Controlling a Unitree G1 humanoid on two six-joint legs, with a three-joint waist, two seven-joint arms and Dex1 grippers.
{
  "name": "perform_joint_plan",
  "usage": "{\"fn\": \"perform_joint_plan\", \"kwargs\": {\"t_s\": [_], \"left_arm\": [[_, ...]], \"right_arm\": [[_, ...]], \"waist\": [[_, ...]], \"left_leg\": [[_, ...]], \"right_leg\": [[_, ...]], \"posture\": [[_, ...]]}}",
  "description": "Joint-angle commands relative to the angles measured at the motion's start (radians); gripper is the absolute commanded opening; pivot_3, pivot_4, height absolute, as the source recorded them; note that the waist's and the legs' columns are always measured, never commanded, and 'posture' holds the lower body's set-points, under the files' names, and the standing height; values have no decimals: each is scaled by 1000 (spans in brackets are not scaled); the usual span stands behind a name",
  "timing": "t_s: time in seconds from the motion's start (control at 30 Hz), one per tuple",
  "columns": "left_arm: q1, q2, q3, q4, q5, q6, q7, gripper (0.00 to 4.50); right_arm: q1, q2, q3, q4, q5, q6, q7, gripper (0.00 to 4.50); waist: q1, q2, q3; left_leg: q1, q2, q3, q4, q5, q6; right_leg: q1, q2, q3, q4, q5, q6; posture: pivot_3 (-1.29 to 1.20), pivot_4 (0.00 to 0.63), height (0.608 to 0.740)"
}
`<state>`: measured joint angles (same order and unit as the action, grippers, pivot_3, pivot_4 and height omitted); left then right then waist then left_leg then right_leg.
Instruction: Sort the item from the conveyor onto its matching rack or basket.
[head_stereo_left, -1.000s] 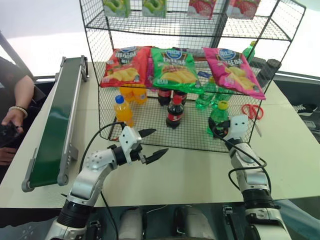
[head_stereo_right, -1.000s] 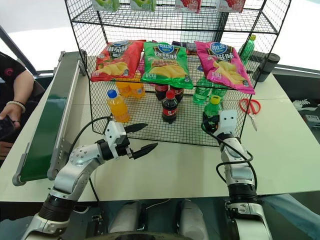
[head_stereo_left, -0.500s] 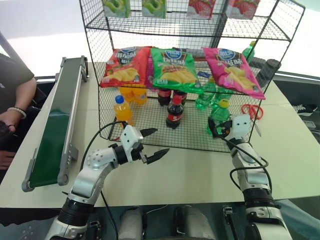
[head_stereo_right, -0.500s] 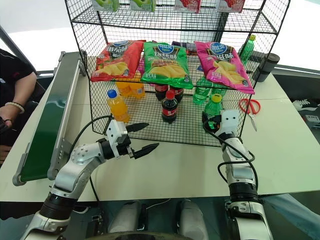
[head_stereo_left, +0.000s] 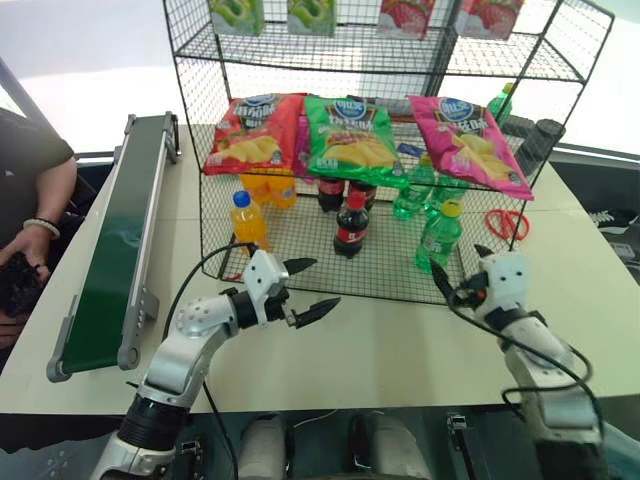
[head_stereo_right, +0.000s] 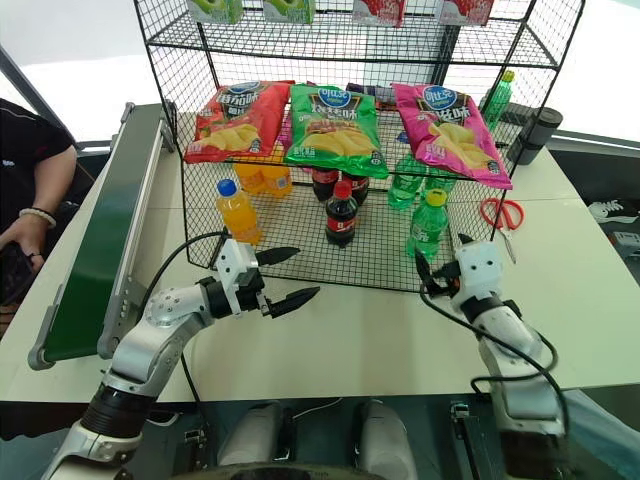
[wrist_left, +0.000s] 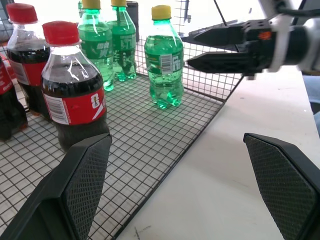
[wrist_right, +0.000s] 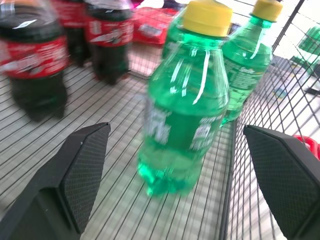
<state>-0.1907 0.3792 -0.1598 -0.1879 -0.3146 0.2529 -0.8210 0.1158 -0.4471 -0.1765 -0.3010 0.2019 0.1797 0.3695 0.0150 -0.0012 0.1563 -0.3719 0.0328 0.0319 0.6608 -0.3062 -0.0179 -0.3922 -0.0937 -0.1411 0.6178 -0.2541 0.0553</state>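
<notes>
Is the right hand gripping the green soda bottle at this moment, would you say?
No, the right hand is open and apart from the green soda bottle, which stands upright on the rack.

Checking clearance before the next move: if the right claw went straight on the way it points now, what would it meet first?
Most likely the small translucent green plastic bottle with the yellow cap, standing upright on the black wire rack's bottom shelf, apart from the open right claw.

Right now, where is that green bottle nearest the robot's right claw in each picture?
Left eye view: green bottle stands at the rack's lower shelf front, right side.
Right eye view: same spot.
Left wrist view: upright near the mesh edge.
Right wrist view: centre, close up.
Shared landmark: the front cola bottle.
</notes>
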Motion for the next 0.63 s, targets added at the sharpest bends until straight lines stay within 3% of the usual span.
{"fn": "perform_joint_plan", "kwargs": {"t_s": [0.03,0.33,0.63], "left_arm": [[-26,30,47,10,-11,7,2,4500],[-25,145,119,83,-15,0,-43,4500],[30,168,153,71,-19,-10,-51,4500]], "right_arm": [[115,-66,-102,-219,110,61,89,4438],[383,-147,-336,-360,281,139,244,4438],[368,-163,-355,-329,278,140,276,4438]], "waist": [[0,1,0],[-1,0,-1],[0,0,-1]], "left_leg": [[0,0,0,0,0,0],[0,1,-1,0,0,0],[0,0,0,0,0,0]], "right_leg": [[0,0,0,0,0,0],[0,1,0,-1,-1,0],[0,0,0,-2,0,0]], "posture": [[0,150,735],[0,150,735],[0,150,735]]}}
